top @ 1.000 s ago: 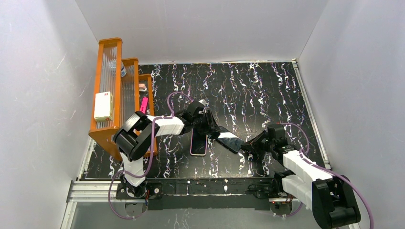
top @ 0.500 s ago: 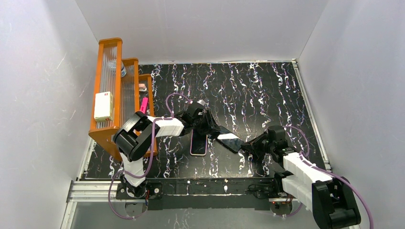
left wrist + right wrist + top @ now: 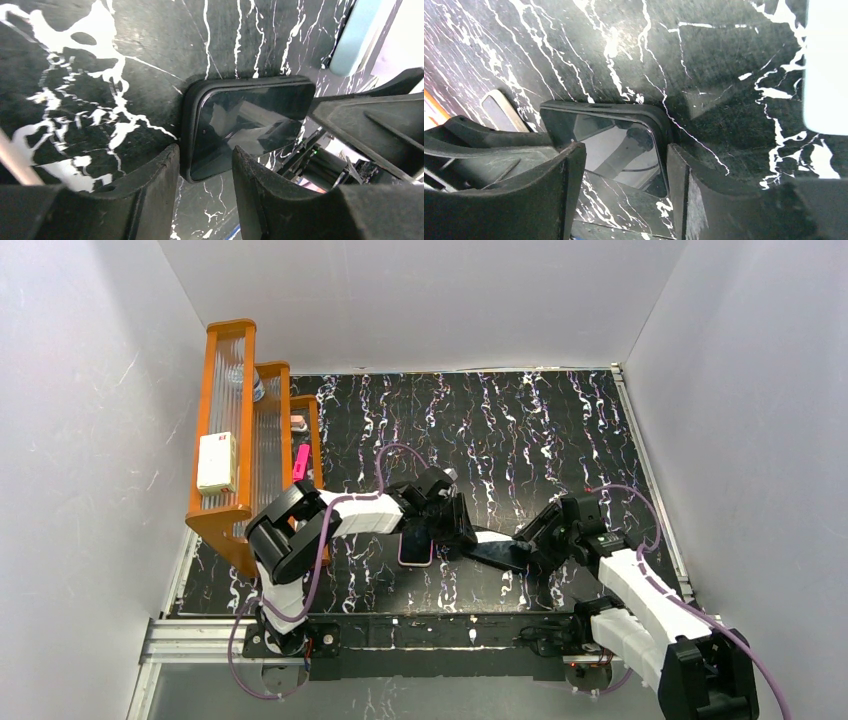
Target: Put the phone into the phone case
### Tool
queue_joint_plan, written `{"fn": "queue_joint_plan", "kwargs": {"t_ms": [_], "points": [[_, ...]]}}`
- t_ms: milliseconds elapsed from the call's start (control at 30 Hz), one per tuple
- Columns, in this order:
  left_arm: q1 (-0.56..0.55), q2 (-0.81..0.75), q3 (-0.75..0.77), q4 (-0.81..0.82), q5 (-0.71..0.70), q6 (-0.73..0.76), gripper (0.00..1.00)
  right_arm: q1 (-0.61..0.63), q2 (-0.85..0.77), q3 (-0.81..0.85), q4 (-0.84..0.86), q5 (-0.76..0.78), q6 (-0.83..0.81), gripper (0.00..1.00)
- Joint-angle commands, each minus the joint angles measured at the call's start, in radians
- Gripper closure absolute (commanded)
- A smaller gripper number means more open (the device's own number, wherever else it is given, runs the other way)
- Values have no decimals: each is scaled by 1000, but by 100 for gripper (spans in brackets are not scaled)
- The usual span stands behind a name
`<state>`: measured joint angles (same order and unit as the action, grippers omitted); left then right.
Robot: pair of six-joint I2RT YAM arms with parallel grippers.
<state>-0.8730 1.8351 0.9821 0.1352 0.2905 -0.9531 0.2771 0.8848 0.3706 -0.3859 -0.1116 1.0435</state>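
- Count: 1 phone [image 3: 499,551], 1 phone case [image 3: 415,552], 2 arms, 2 hands.
- The phone is a black slab with a glossy screen inside a black rim. In the top view it sits just below frame centre, bridging the gap between the two hands.
- Phone case: a pale pink rim around a dark centre, flat on the table [image 3: 520,440], just left of the phone. Phone and case are near each other, and I can't tell whether they touch. The left arm partly covers the case's upper end.
- Left hand [image 3: 205,152]: narrow gap between the fingers. One tip sits just beside the phone's short edge and the other overlaps the screen at a corner. Can't tell whether it actually grips.
- Right hand [image 3: 624,150]: fingers partly apart, at the opposite end of the phone. One tip is flush on the rim and the other is against the screen side, and it is letting go of the phone.
- The right wrist view also shows the case at mid-left, beyond the phone.
- Left of the top view: 1 orange rack [image 3: 215,525] with stepped tiers, 1 white box [image 3: 216,462] on it, and 1 pink item [image 3: 300,460] beside it.
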Motion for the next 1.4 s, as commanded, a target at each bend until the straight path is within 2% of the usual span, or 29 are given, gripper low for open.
{"fn": "queue_joint_plan", "kwargs": {"t_ms": [0, 200, 433, 600, 833, 1067, 1367], "points": [[-6, 41, 62, -128, 73, 43, 60, 15, -2, 115, -42, 32, -111, 29], [16, -14, 112, -231, 10, 94, 53, 16, 79, 181, -58, 64, -219, 15], [14, -69, 71, -239, 22, 85, 52, 10, 139, 193, -28, 55, -264, 14], [2, -107, 9, -194, 50, 53, 57, -27, 228, 253, 5, 52, -339, 13], [-50, -82, -21, -111, 86, 3, 66, -81, 366, 297, 88, -120, -463, 11], [-61, -14, -31, -1, 96, -11, 72, -85, 417, 271, 127, -247, -496, 9], [-30, 49, 81, -167, -30, 101, 74, -85, 370, 221, 80, -378, -483, 10]]}}
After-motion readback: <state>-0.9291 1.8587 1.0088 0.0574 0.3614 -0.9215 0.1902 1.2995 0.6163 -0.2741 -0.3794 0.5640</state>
